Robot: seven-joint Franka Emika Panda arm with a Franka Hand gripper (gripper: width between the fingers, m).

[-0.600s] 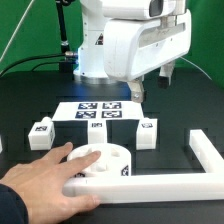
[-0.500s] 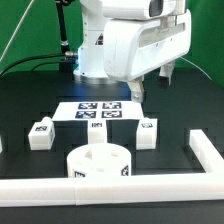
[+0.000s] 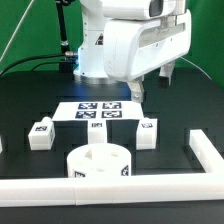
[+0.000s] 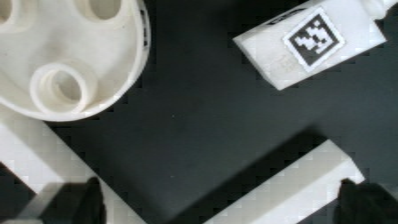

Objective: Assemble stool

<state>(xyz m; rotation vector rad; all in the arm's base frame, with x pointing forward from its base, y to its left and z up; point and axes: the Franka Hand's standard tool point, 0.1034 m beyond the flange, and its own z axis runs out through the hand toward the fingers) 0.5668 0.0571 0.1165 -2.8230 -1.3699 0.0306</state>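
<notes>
The round white seat disc (image 3: 98,163) lies near the front, against the long white rail (image 3: 140,187). Two blocky tagged legs stand behind it, one on the exterior view's left (image 3: 41,133) and one on the right (image 3: 147,132). A third tagged piece (image 3: 97,127) shows just behind the disc. My gripper (image 3: 150,83) hangs high above the table at the back, open and empty. In the wrist view the gripper (image 4: 210,205) has its dark fingertips (image 4: 71,200) wide apart, with the seat disc (image 4: 63,50) and one tagged leg (image 4: 311,40) far below.
The marker board (image 3: 98,109) lies flat behind the legs. The L-shaped rail turns back along the exterior view's right (image 3: 205,150); white strips of it show in the wrist view (image 4: 294,185). The robot base stands at the back. The table is black.
A person's hand that rested on the seat disc 0.6 s ago is gone from view. The disc, the legs and my arm have not moved.
</notes>
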